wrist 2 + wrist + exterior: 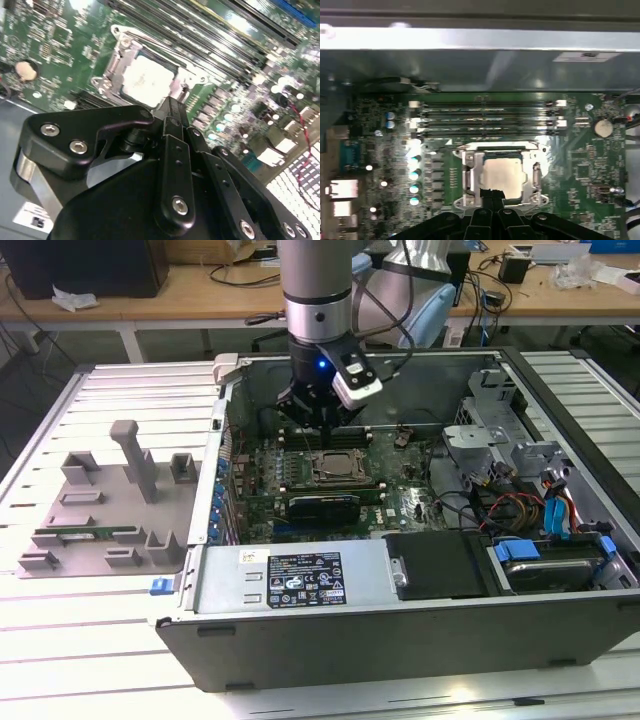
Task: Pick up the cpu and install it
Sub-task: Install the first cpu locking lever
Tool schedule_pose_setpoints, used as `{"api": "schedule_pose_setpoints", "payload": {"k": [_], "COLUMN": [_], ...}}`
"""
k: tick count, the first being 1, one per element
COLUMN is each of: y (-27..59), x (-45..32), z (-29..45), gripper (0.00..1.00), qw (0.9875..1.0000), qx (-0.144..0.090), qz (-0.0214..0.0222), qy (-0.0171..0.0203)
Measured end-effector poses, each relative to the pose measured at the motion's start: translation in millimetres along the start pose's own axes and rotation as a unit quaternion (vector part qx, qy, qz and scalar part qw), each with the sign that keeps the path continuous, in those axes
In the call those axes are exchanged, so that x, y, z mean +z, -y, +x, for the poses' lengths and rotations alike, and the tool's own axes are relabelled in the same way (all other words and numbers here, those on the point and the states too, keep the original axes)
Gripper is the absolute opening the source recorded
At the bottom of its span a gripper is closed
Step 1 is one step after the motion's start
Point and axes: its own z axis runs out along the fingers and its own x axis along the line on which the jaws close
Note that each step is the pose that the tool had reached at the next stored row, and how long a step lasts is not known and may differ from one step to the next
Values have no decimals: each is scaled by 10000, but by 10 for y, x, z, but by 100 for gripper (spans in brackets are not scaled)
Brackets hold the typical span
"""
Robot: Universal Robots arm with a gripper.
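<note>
The cpu (502,175) is seen seated in the socket (470,175) near the motherboard's (580,165) middle, the gripper (490,193) held vertical just above it, closed and empty.

Cpu (502,175) top is pale silver, its frame (471,175) bright silver metal, on a green board (580,165) w/ black slots (485,117), a silver coin cell (603,127) & pale green-white caps (414,175). Gripper (172,107) is matt black w/ silver screws (180,205); arm (318,280) is silver-grey over black, w/ 1 blue light (321,365). Case (400,640) is grey w/ a black label (305,580) in white print, blue clips (520,550) & red/blue cables (555,515); tray (100,530) is plain grey, table (80,660) white w/ ribbed stripes.
</note>
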Motion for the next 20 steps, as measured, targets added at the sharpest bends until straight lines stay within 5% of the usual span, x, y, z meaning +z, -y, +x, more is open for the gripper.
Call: {"api": "schedule_pose_setpoints", "payload": {"k": [10, 18, 20], "y": [7, 9, 9], "x": [-20, -23, -23], "z": [329, 388, 389], "gripper": [11, 11, 11], "qw": [10000, 10000, 10000], "qx": [1, 0, 4], "qz": [0, -1, -49], "qy": [0, 0, -5]}}
